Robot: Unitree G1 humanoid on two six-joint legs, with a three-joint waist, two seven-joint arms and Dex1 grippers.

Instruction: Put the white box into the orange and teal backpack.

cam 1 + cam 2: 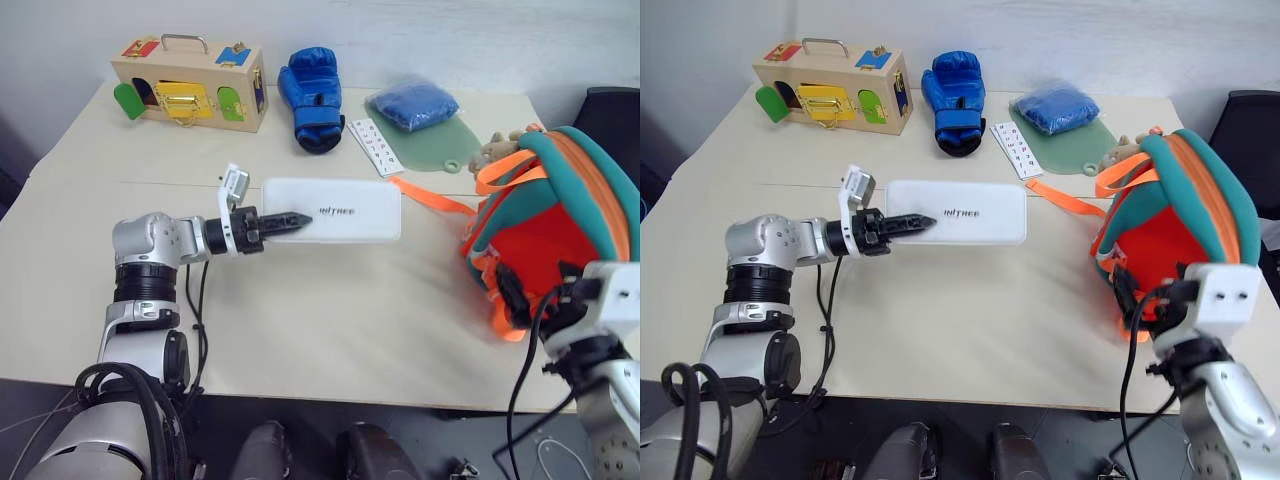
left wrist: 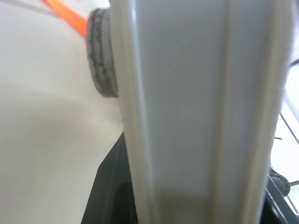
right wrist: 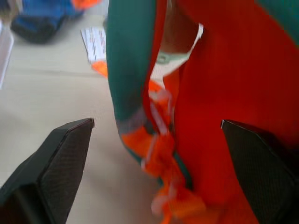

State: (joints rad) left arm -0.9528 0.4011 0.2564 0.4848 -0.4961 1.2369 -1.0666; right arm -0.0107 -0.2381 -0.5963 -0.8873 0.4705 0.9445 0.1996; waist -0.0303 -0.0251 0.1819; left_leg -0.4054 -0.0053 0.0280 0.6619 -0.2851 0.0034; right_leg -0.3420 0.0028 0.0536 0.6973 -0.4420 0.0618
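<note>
The left gripper (image 1: 292, 221) is clamped on the near-left short end of the white box (image 1: 340, 210), which reaches away from it to the right, over the tabletop (image 1: 330, 320), toward the orange and teal backpack (image 1: 550, 225). The right gripper (image 3: 156, 135) has its two black fingers (image 3: 60, 163) wide apart and holds nothing; the backpack stands directly in front of it, with the orange fabric and teal trim between the fingertips. A blue boxing glove (image 1: 312, 98) lies well beyond the left gripper.
</note>
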